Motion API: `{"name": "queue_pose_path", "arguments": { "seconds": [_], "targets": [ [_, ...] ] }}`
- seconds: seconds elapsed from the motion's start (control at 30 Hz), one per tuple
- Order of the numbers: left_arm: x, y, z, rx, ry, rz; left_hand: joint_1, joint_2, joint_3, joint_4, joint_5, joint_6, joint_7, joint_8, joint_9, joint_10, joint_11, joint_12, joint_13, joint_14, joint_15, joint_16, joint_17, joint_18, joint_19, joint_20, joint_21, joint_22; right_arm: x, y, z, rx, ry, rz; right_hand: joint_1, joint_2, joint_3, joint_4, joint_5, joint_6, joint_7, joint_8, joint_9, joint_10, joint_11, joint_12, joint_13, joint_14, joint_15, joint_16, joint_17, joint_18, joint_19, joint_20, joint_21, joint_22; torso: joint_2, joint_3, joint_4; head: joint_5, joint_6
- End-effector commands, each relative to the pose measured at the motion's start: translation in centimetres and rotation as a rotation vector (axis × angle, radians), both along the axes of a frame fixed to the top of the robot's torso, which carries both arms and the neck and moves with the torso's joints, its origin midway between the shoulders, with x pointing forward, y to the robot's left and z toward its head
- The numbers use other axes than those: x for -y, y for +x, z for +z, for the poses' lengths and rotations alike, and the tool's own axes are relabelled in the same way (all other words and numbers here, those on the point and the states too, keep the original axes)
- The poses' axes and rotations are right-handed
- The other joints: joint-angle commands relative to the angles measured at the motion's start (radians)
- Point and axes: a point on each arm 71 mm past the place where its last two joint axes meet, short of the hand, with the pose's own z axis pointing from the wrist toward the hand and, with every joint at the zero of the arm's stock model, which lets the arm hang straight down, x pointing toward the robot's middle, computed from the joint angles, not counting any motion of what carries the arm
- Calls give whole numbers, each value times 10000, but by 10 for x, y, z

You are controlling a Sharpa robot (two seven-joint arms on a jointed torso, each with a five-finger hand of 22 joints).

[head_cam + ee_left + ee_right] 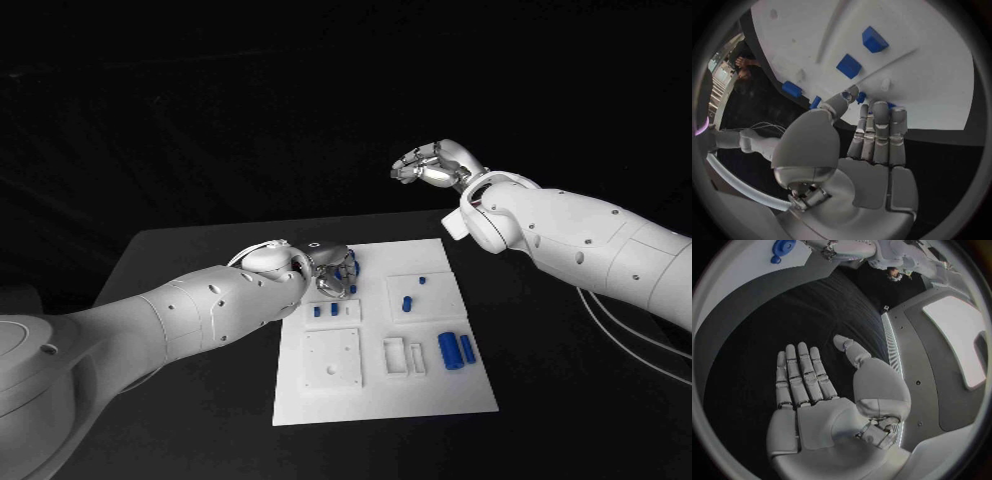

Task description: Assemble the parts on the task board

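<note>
Blue parts (456, 350) lie scattered across the white task board (433, 392) at centre frame. At the board's upper-left corner the left hand (332, 270) sets its fingertips (879, 107) on small blue pieces; whether it pinches one I cannot tell. Any slip there could knock neighbours askew. Upper right, the right hand (433, 168) hangs with fingers part curled and empty.

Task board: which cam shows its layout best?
Head view. The whole task board lies in frame, with its recesses and blue parts laid out. The left wrist view gives a close, bent slice of it past the left hand; the right wrist view catches one edge.
</note>
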Motion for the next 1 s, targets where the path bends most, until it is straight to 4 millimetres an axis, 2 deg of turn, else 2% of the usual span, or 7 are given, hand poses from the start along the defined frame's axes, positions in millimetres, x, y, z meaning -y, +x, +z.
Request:
{"name": "queue_pose_path", "arguments": {
  "seconds": [0.03, 0.13, 0.33, 0.63, 0.8, 0.9, 1.0],
  "targets": [
    [3, -1, -2, 3, -89, -121, -10, 92, 59, -7, 40, -103, -11, -65, -30, 58, 11, -53, -13, 30, 20, 71, 10, 971, 71, 21, 59, 14, -2, 0, 1, 64, 16, 45, 42, 60, 34, 3, 63, -11, 33, 50, -16, 30, 7, -42, -12, -46, -16, 38, -17, 178, -3, 77, -62, 15, 0, 2, 1, -18, -8],
    [4, -1, -3, -43, -179, -84, -11, 93, 60, -7, 39, -105, -11, -66, -31, 58, 11, -54, -13, 30, 20, 72, 10, 972, 71, 22, 59, 14, -3, -1, 1, 63, 24, 72, 43, 60, 34, 3, 63, -11, 33, 50, -16, 30, 7, -42, -12, -46, -16, 38, -18, 178, -3, 77, -63, 15, 7, 5, -2, -14, -10],
    [7, -1, -5, -89, -171, -84, -54, 247, 115, 40, 30, -259, -32, -149, -96, 118, 6, -81, -19, 82, 15, 120, 28, 990, 114, 19, 84, 22, -6, -2, 1, 67, 43, 146, 46, 61, 36, 1, 64, -11, 33, 51, -16, 31, 7, -42, -12, -47, -16, 40, -21, 180, -3, 77, -63, 14, 11, 12, -13, -46, -20],
    [7, -1, -9, -191, -114, -38, -131, 370, 156, 60, -41, -203, 75, -112, -132, 116, -12, -198, -57, 176, -4, 192, 51, 1033, 200, 2, 155, 54, -6, -2, 1, 71, 48, 160, 52, 61, 39, -2, 63, -9, 32, 53, -18, 33, 6, -44, -12, -50, -16, 45, -28, 183, -4, 79, -66, 14, 4, 12, -5, -111, -46],
    [8, -1, -11, -318, -26, -21, -182, 468, 183, 70, -64, -86, 189, -46, -149, 226, -39, -226, -57, 251, -30, 241, 65, 1065, 265, -17, 214, 81, -7, -3, 2, 72, 51, 172, 55, 61, 41, -3, 63, -7, 32, 55, -20, 35, 6, -44, -12, -52, -16, 49, -33, 184, -5, 80, -67, 14, 2, 9, 6, -131, -47],
    [8, -1, -12, -463, -3, 10, -189, 571, 219, 54, -62, 212, 368, 119, -135, 552, -133, -139, -1, 377, -120, 309, 84, 1102, 365, -70, 309, 121, -7, -3, 2, 71, 52, 177, 55, 61, 42, -3, 63, -7, 31, 56, -20, 35, 6, -44, -12, -53, -15, 50, -36, 185, -5, 80, -68, 14, -6, 8, 3, -137, -60],
    [8, -1, -12, -501, 40, 41, -160, 667, 273, 38, -52, 321, 374, 178, -144, 677, -168, -123, 17, 429, -156, 305, 74, 1112, 395, -101, 329, 125, -7, -3, 2, 72, 53, 182, 55, 60, 41, -3, 63, -6, 31, 57, -21, 36, 6, -44, -12, -53, -15, 52, -38, 185, -5, 81, -68, 14, -5, 4, 8, -148, -75]
  ]
}}
